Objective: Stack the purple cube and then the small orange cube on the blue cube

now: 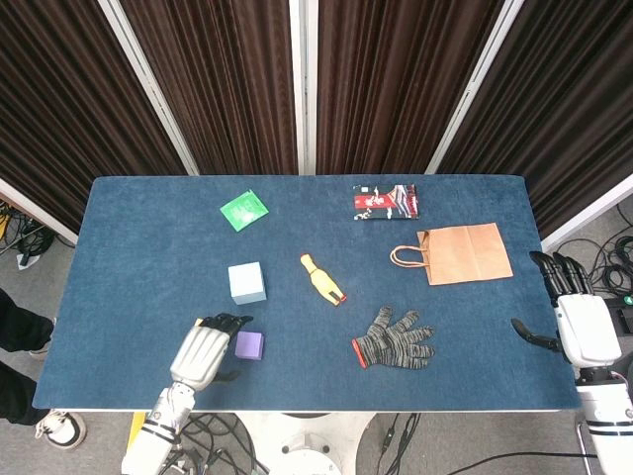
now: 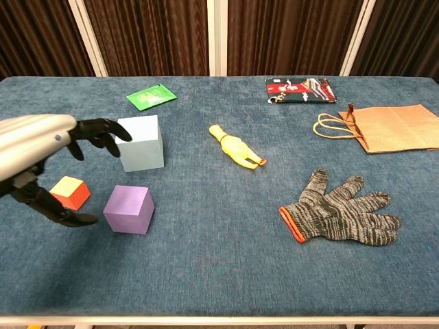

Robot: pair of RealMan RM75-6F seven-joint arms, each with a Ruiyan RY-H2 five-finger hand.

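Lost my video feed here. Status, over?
Left hand open, above orange cube, beside purple cube. Right hand open at table edge. Blue cube bare, nothing stacked. Path clear.

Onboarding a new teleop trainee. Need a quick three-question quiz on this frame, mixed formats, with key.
1. True or false: the left hand already holds the purple cube.
2. Multiple choice: what lies nearest the paper bag on the table? A) green packet B) red printed packet C) orange cube
3. Fill in: the rubber chicken lies between the blue cube and the ____.

Key
1. False: its fingers are spread above the orange cube, beside the purple one, gripping nothing.
2. B, the red printed packet.
3. Glove.
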